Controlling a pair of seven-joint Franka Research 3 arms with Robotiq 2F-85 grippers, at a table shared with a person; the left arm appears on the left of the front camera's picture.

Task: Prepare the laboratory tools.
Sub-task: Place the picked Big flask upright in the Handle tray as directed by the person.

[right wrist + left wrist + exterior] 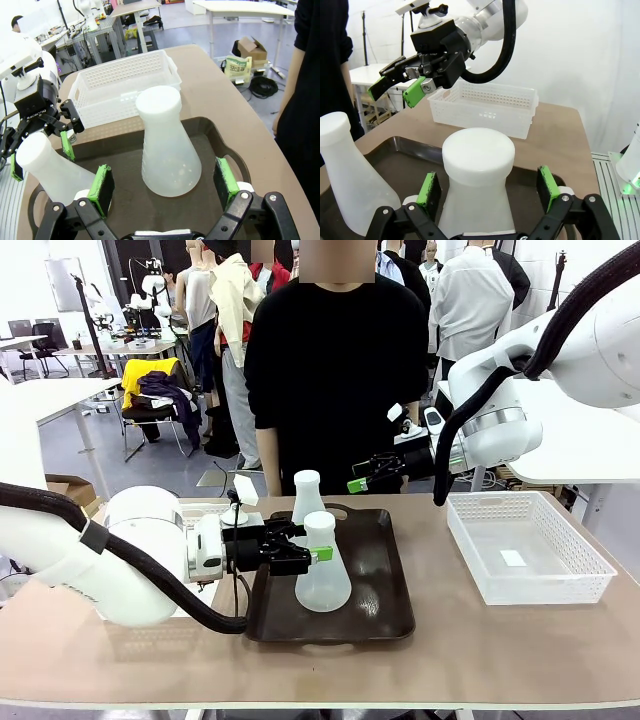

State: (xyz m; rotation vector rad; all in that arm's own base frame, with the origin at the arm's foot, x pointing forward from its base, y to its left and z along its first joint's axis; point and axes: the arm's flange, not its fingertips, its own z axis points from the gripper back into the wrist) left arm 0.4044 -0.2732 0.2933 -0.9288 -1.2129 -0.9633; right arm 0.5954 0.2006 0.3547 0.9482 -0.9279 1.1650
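Two frosted flasks on dark tray — open left end effector around one.

Two frosted, milky-white flasks — the near flask and the far flask — stand on a dark brown tray. The table is a pale tan-brown. By its right edge sits a white basket with a perforated dot pattern. Both grippers — left gripper, right gripper — are black with bright green pads. The person's top is plain black.

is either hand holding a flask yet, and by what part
Nothing is held. The left hand stands open around the near flask neck; the right hand is open to the right of the far flask.
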